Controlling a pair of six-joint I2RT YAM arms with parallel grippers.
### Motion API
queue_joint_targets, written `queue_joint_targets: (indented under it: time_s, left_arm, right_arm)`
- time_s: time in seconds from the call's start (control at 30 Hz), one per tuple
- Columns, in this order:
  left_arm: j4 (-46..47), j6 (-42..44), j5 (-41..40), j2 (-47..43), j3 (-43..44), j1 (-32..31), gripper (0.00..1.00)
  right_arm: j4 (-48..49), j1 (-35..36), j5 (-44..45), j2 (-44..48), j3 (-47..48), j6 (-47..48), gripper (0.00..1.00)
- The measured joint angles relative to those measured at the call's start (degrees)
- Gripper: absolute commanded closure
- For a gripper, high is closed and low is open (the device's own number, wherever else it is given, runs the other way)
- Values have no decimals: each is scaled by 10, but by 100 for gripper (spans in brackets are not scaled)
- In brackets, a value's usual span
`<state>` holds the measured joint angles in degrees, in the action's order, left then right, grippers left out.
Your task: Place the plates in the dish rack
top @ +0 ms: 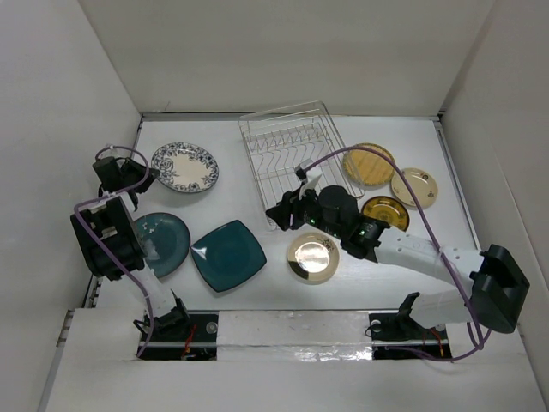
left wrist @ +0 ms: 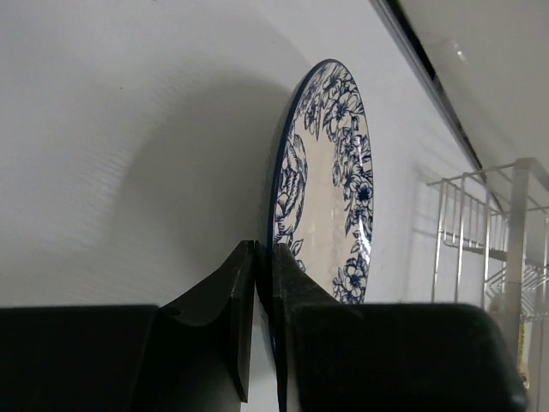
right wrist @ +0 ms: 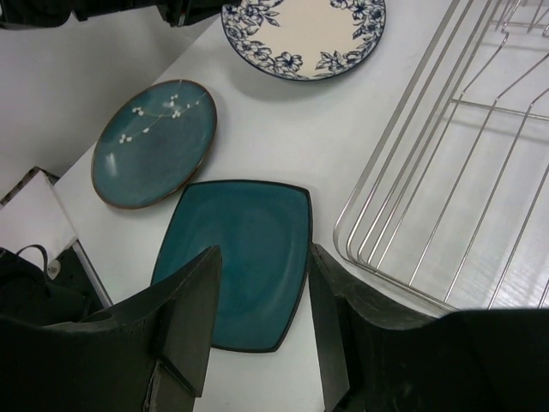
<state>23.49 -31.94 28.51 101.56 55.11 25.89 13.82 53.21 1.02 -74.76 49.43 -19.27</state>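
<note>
1. Dish rack: at 12 o'clock on the counter. No plate is seen between its tines.
2. Seven plates are counted, all lying outside the rack.
3. Blue floral plate: at 10 o'clock on the counter.
4. Round teal plate and square teal plate: at 8 o'clock, side by side. The round one is partly covered by the left arm.
5. Shiny gold plate: at 6 o'clock.
6. Large gold plate, cream plate and small gold plate: clustered at 2 to 3 o'clock, just beside the rack's right side.
7. Left fingers: pressed nearly together, with the floral plate's rim pinched between them at the plate's 9 o'clock edge. That edge is raised off the counter.
8. Right fingers: spread wide, nothing held. They are held above the rack's near-left corner, with the square teal plate below them in the wrist view.
9. Progress is judged to be at the very start: nothing is loaded, and the first grasp, on the floral plate, is in hand.
10. Left to do: the floral plate must be stood on edge and slotted in, then the other six likewise.
</note>
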Motion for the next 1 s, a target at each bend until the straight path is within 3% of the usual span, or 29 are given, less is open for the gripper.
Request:
queue_joint_targets:
  time_s: [0.17, 0.5, 0.77, 1.0]
  left_arm:
    - [49, -45, -1, -15, -32, 0, 100]
    - [84, -124, -2, -97, -82, -1, 100]
    - [113, -165, 6, -252, -112, -7, 100]
    - [115, -186, 47, -316, -150, -20, 100]
  right_arm:
    - [-11, -3, 0, 0, 27, 0, 40]
    - [-18, -49, -39, -86, 156, -23, 9]
    - [-47, -106, -86, -227, 318, -55, 3]
    - [-80, -142, -139, -341, 470, -84, 1]
